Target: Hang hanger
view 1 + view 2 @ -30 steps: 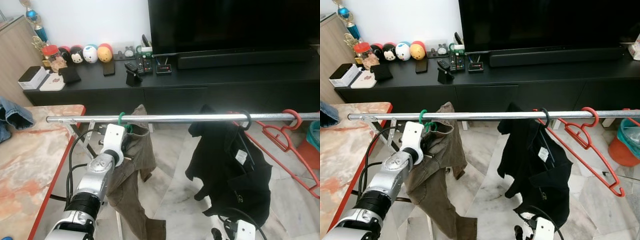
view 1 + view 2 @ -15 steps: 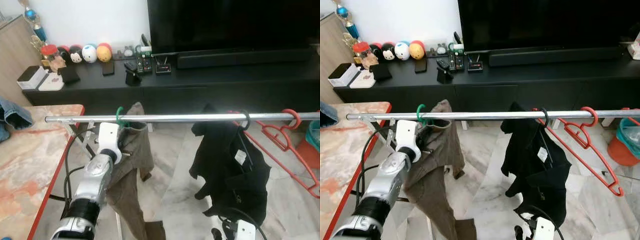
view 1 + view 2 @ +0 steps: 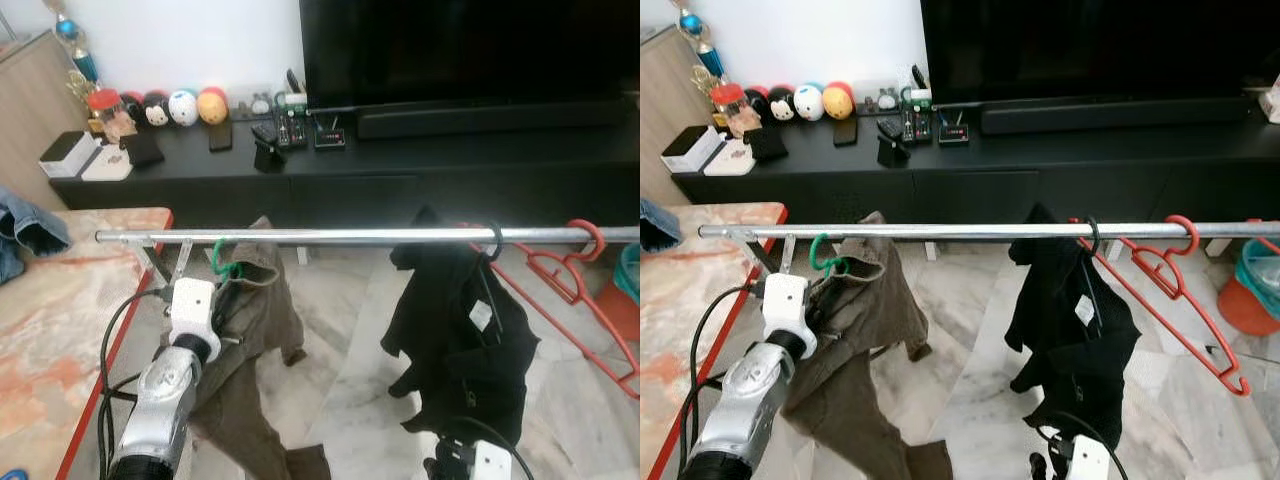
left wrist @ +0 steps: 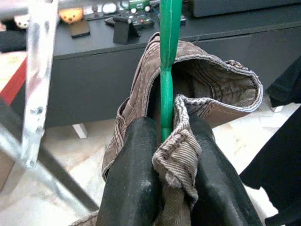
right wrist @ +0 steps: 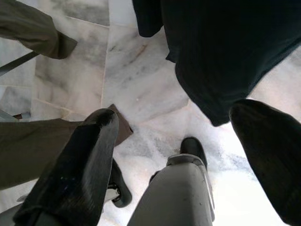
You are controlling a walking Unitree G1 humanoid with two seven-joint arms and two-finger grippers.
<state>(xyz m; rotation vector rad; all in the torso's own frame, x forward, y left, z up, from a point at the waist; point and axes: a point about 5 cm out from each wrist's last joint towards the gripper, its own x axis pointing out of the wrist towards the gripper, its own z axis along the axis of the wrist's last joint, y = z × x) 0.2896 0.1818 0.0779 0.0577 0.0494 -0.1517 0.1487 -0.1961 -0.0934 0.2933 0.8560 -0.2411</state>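
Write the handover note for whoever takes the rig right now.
Left gripper: shut on the green hanger carrying the brown trousers, held just under the metal rail.
Right gripper: open, idle, beside the black garment.
Done: black garment and red hangers hang on the rail.
Left: the green hook looks not yet over the rail; lift it on, then release.

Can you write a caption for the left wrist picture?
The left gripper pinches a green hanger carrying brown corduroy trousers, near the metal rail.
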